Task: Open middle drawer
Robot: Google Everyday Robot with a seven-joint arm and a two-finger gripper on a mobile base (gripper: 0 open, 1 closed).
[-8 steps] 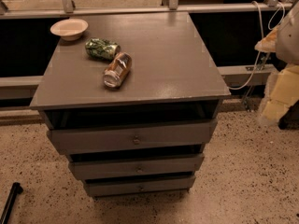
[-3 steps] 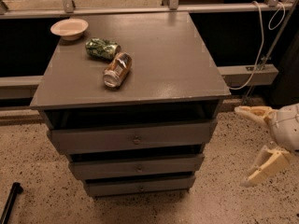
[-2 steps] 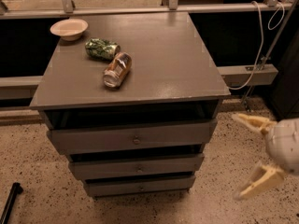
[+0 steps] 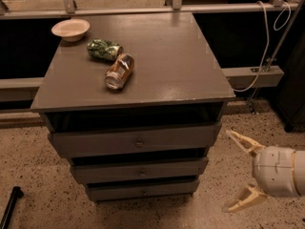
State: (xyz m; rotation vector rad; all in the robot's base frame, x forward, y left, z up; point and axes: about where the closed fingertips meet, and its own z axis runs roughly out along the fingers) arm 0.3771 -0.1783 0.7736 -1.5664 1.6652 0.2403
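A grey cabinet (image 4: 138, 94) stands in the middle with three drawers stacked in front. The middle drawer (image 4: 139, 171) has a flat grey front with a small round knob (image 4: 141, 173). It sits between the wider top drawer (image 4: 136, 140) and the narrower bottom drawer (image 4: 142, 190), and looks closed. My gripper (image 4: 237, 171) is at the lower right, level with the drawers and to the right of the cabinet, apart from it. Its two cream fingers (image 4: 241, 141) are spread wide open, pointing left, and hold nothing.
On the cabinet top lie a white bowl (image 4: 70, 29), a green can and another can, both on their sides (image 4: 119, 71). A white cable (image 4: 264, 46) hangs at the right. A black leg (image 4: 10, 206) shows at the lower left. The floor is speckled.
My gripper has come down from the upper right and moved left, nearer the cabinet at drawer height, its fingers open and pointing at the drawers. The drawers have not moved.
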